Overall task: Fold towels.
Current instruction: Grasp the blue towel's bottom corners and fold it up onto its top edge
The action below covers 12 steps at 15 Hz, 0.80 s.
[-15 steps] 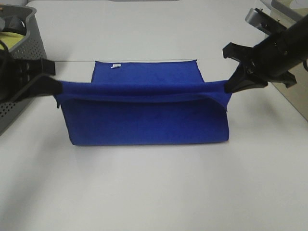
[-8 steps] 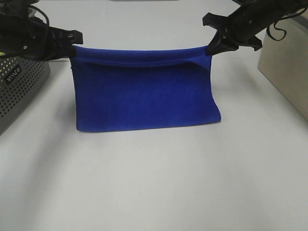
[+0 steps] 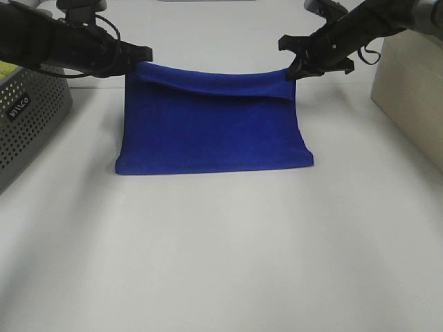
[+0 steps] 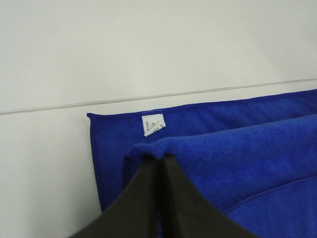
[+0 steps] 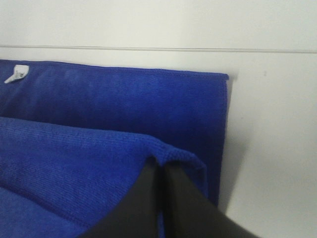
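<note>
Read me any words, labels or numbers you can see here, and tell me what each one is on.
Grey basket: white lettering on its side, too blurred to read.
White tag on the blue towel: tiny print, too small to read.
Nothing else carries text.

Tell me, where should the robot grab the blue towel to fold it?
Pinch the towel at the two end corners of one edge, each hand from its own outer side. It is wide and floppy, so that keeps the edge straight, as the left hand and right hand show.
</note>
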Tool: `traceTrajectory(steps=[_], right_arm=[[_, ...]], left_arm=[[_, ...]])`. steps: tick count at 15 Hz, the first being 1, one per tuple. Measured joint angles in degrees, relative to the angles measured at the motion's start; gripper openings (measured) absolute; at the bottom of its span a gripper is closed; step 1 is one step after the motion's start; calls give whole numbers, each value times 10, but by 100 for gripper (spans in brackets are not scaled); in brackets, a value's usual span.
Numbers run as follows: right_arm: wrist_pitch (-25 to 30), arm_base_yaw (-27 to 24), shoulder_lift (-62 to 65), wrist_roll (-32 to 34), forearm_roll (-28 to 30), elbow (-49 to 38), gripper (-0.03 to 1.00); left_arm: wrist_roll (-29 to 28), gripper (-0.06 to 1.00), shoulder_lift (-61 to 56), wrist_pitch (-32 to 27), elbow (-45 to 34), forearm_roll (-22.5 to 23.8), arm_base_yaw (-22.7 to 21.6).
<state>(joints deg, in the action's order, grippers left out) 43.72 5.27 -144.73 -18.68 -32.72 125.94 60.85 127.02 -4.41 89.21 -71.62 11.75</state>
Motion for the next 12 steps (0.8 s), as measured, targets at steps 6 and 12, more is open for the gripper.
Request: traceTrajectory(steps=[6,12], right_arm=[[-69,0,-40,-1,-2,2,1],[-76,0,-37,9,13,2,71]], left_arm=[[6,4,96,11,81,-1,0],[8,72,93,9,84,3,0]])
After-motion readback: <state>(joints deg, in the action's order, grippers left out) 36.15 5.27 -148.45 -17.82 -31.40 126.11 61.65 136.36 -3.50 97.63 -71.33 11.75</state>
